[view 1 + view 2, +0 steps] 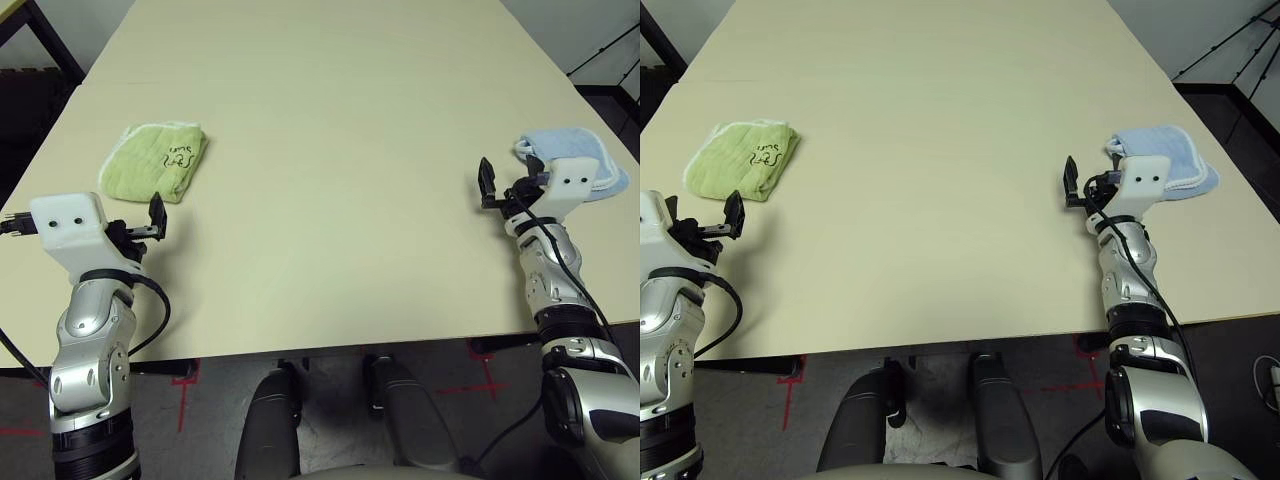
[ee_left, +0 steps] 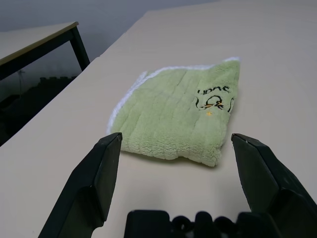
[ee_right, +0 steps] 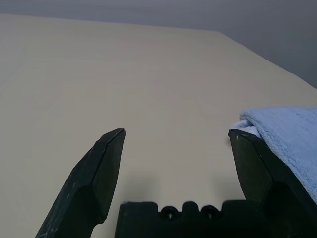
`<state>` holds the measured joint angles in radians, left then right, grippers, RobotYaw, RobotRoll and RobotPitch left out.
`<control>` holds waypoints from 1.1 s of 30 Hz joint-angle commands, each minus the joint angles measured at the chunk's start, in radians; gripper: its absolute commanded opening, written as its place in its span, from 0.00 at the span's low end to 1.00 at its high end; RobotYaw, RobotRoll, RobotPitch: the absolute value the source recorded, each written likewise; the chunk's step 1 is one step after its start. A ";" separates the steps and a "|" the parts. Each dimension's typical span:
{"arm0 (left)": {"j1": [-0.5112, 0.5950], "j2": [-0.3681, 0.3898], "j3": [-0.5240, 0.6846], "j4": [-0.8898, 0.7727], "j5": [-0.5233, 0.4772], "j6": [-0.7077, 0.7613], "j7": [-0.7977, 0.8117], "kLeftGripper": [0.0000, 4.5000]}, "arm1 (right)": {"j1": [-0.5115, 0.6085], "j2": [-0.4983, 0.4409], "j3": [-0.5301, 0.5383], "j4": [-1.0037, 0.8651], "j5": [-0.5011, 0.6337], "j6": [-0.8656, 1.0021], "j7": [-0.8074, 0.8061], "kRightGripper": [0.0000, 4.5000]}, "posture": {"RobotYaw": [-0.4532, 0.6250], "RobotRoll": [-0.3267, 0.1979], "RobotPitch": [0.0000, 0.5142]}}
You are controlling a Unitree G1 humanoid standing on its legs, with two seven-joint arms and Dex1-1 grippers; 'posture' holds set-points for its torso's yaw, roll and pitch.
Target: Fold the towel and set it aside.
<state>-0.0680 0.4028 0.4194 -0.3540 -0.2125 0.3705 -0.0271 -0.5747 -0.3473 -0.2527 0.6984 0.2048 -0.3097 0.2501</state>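
The towel [image 1: 157, 160], light green with white edging and a dark scribbled mark, lies folded flat on the table at the left. In the left wrist view the towel [image 2: 178, 116] rests just beyond the fingertips. My left gripper [image 1: 155, 220] hovers open a short way in front of the towel, holding nothing. My right gripper [image 1: 492, 186] is open and empty too, at the table's right side.
A folded light blue cloth [image 1: 570, 160] lies at the right, right beside my right gripper; it shows as a blue cloth [image 3: 287, 136] against one finger in the right wrist view. The beige table [image 1: 340, 130] has another dark-legged table [image 2: 39, 47] to its left.
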 commanded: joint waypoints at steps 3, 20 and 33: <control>0.016 0.012 -0.016 -0.012 0.034 -0.045 -0.031 0.99 | 0.028 -0.004 -0.011 -0.025 0.000 0.004 -0.005 1.00 | 0.31 0.62 0.39; -0.015 0.011 -0.039 0.020 0.047 -0.069 -0.065 0.99 | 0.063 0.006 -0.006 -0.071 -0.008 0.001 -0.013 1.00 | 0.30 0.62 0.39; -0.062 0.013 -0.051 0.078 0.061 -0.087 -0.077 0.99 | 0.095 -0.001 -0.010 -0.111 -0.003 0.008 -0.010 1.00 | 0.28 0.62 0.37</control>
<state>-0.1309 0.4119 0.3750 -0.2934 -0.1585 0.2956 -0.0961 -0.4978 -0.3421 -0.2503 0.5977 0.1979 -0.3086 0.2397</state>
